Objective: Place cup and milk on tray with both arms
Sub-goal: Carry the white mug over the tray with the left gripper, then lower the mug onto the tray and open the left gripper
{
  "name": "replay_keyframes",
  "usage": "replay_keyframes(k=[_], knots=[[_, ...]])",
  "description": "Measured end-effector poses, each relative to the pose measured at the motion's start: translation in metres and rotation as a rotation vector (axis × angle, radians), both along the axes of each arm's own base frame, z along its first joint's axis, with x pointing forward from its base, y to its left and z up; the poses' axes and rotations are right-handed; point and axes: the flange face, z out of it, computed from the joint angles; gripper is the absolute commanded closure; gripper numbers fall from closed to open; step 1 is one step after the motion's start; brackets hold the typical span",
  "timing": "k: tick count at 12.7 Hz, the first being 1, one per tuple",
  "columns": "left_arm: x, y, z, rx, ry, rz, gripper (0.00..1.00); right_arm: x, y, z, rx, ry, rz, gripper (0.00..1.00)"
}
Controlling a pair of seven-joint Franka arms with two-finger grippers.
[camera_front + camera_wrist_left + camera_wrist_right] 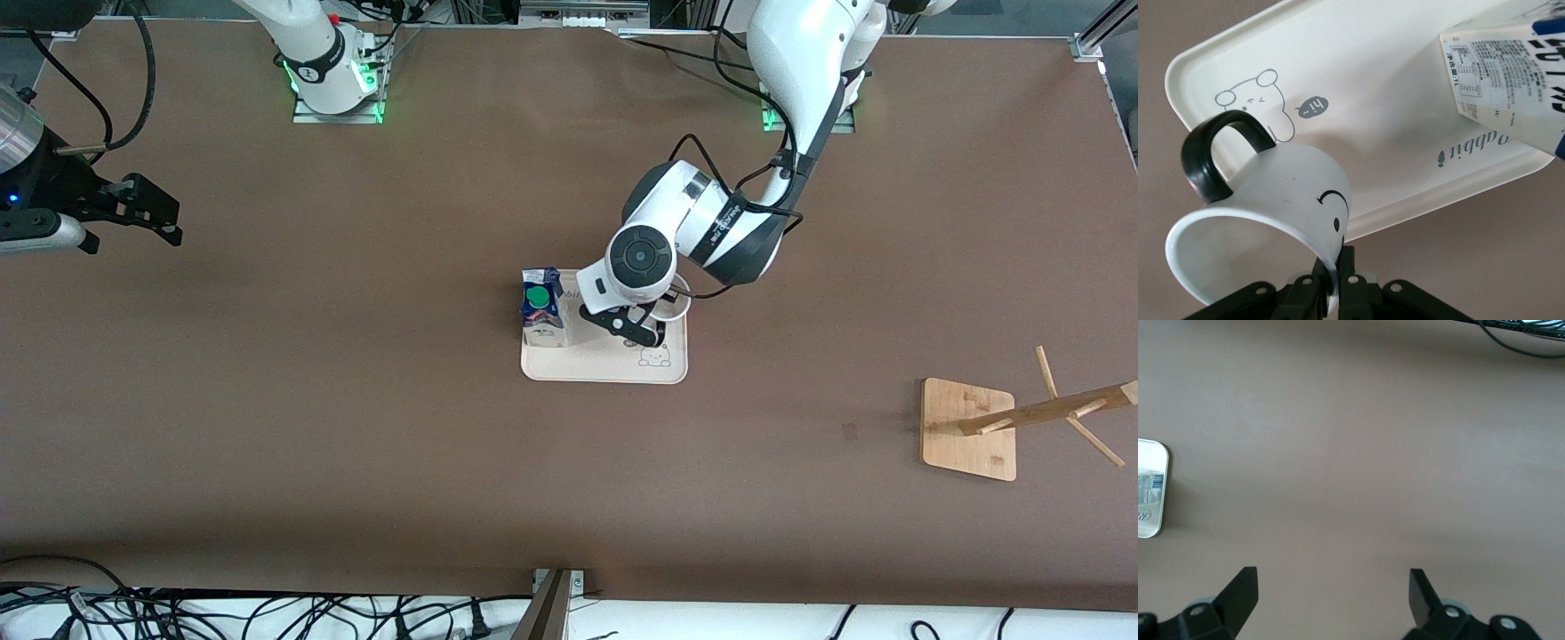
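Brown tabletop; cream rectangular tray (605,366) already carried blue-white milk carton (542,307). Left gripper (1333,280) clamped on white smiley mug's (1271,207) rim, tilted over tray. Right gripper (1331,597) spread empty, waiting at its table end.

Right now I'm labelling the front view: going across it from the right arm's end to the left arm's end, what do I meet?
Right end effector → milk carton → left end effector holding the mug → wooden rack.

Glossy white cup (1265,200), matt cream tray (1358,80), wooden rack (969,429)
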Motion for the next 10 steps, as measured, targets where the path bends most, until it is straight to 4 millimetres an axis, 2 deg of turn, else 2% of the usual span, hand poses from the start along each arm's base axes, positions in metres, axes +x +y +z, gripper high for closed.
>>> replay_keyframes(k=[7,8,10], knots=[[0.003,-0.003,-0.023,-0.007,-0.012,0.001,1.0,0.0,0.0,0.0,0.0,-0.001,0.0,0.0],[0.002,-0.004,-0.026,-0.007,-0.012,-0.001,0.71,0.0,0.0,0.0,0.0,-0.001,0.0,0.0],[0.003,-0.006,-0.029,-0.014,-0.024,-0.002,0.0,0.0,0.0,0.0,0.0,-0.001,0.0,0.0]])
